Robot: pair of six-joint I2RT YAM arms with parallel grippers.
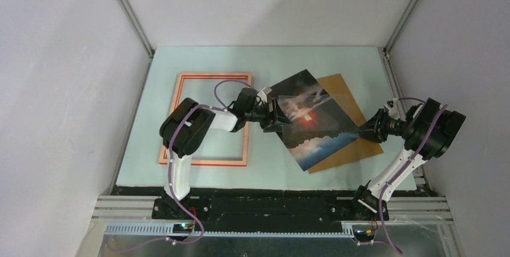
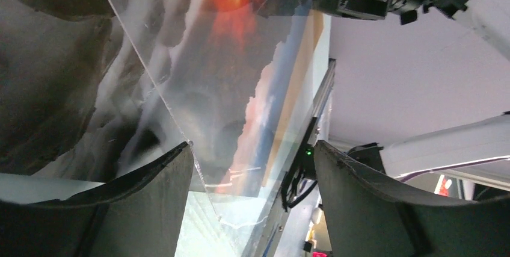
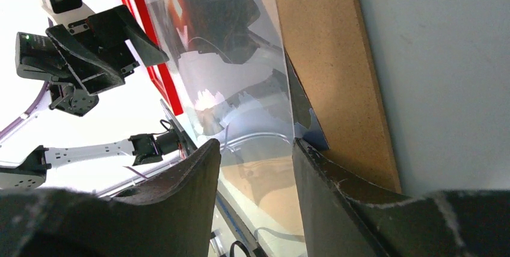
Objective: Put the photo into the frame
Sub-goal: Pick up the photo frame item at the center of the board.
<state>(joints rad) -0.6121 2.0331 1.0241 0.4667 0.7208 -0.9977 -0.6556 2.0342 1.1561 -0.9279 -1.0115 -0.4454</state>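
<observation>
Red frame [image 1: 204,76] lies flat at table left, whole only from above. Photo [image 1: 310,118] sits skewed over brown backing board [image 1: 355,148]. Wrist views best show the fingers: left gripper [image 2: 252,154] wide open, right gripper [image 3: 255,145] narrower but open, photo edge in each gap.

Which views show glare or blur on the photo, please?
Top external: the photo is sharp and evenly lit. Left wrist: it sits close and looks soft. Right wrist: the clear sheet over it mirrors the left gripper, and the background at left is blown out white.
</observation>
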